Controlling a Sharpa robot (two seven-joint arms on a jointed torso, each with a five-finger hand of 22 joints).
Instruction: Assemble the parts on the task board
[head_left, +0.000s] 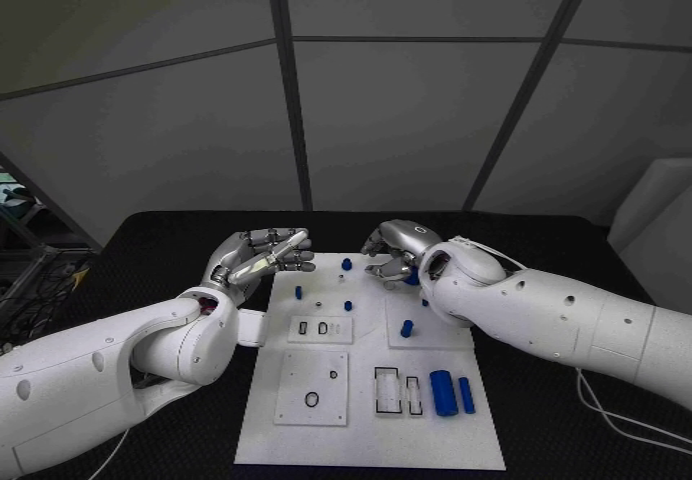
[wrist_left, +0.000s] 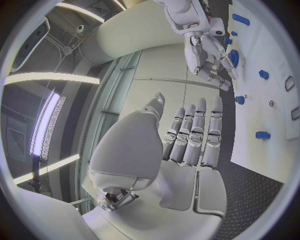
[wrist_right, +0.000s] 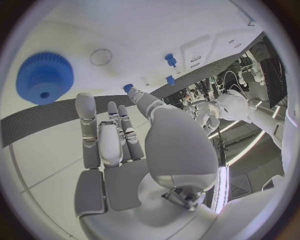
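Note:
The white task board (head_left: 368, 425) lies in the middle of the black table. My left hand (head_left: 263, 257) hovers over the board's far left corner, its fingers (wrist_left: 195, 135) straight and side by side, holding nothing. My right hand (head_left: 398, 250) hangs over the board's far edge with nothing in its fingers (wrist_right: 103, 132). A blue gear (wrist_right: 44, 77) lies flat on the board just beside that hand (wrist_left: 209, 55). Small blue pegs (head_left: 299, 293) (head_left: 348, 304) (head_left: 407, 327) stand on the board, and another peg (head_left: 346, 265) stands close to the right hand's fingertips.
Two larger blue cylinders (head_left: 443, 392) (head_left: 466, 395) lie at the board's near right, next to rectangular slots (head_left: 389, 390). An oval hole (head_left: 312, 399) and small slots (head_left: 313, 328) mark the left plates. Black table (head_left: 159, 250) surrounds the board.

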